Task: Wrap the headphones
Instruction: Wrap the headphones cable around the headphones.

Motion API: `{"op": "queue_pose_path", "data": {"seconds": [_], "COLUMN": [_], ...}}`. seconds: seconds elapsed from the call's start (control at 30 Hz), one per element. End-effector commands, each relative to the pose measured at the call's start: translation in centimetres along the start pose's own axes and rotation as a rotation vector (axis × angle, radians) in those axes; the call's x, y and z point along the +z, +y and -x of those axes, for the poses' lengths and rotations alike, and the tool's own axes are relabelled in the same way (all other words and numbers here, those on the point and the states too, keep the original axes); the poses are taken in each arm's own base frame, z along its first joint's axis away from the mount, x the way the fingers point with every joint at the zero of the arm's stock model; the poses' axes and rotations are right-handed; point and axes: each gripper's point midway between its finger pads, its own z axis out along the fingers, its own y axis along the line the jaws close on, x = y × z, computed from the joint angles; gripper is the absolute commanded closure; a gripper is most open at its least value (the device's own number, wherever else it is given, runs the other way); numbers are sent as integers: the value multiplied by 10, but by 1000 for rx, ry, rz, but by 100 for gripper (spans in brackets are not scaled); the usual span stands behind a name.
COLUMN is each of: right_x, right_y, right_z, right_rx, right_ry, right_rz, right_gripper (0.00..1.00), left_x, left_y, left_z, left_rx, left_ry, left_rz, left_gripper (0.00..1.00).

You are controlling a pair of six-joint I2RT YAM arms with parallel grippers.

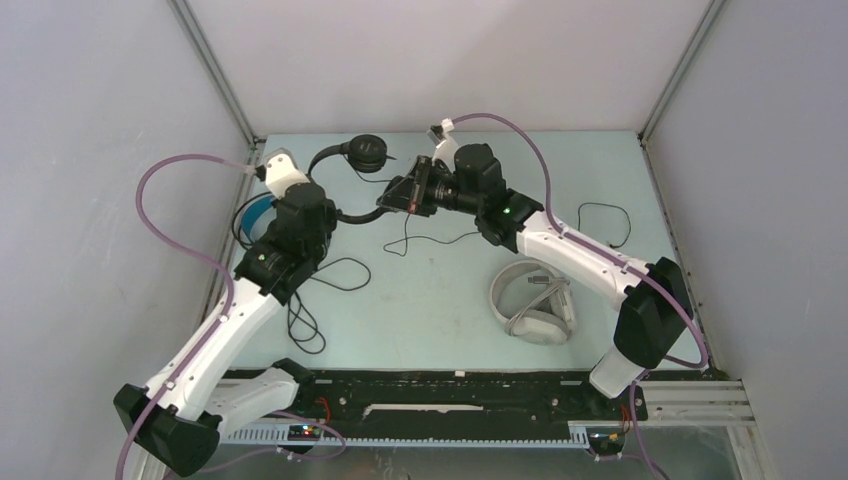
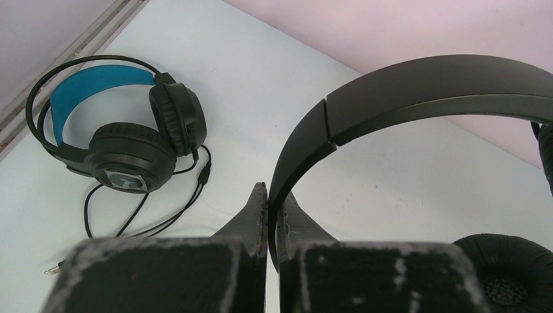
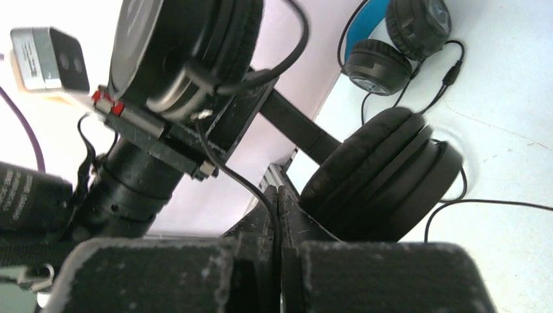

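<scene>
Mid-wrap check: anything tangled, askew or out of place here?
Nothing broken or spilled. The thin black headset is pinched by its band in the left gripper, with the right gripper shut on its cable. Odd bits: the blue-lined headset has its cord sprawled unwound, and a stray cable loop lies by the right arm.

Pale table point(image 1: 430, 300), plain grey walls point(image 1: 420, 60)

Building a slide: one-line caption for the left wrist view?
Left gripper clamps the black on-ear headset by its headband; blue-lined headset lies beyond.
</scene>
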Motion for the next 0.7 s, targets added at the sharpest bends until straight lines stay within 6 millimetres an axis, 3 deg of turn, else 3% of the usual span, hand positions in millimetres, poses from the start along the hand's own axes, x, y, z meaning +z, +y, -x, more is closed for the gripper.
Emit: {"op": "queue_pose_path", "data": {"seconds": [0.0,0.17,0.43,0.67], "right_x": [-9,-4,-12,-26], "right_y": [40,19,9,-9], "right_z": [-12,-29,-26,-30], "right_rx": [-179,-332,-705,-864], "right_ry": [64,125,24,-58], "right_rz": [175,172,129,121], "right_gripper": [97,96,95,88], "left_x": [-4,-7,-20,-38], "left_y": [-8,-14,-15,-23], "left_z": [35,42,50,64], "left_rx": [-127,-132,-108,-114], "left_ry": [-92,-70,-19,31], "left_rz": [-22,-48,-59,-117], "left_gripper": [100,100,100,100]}}
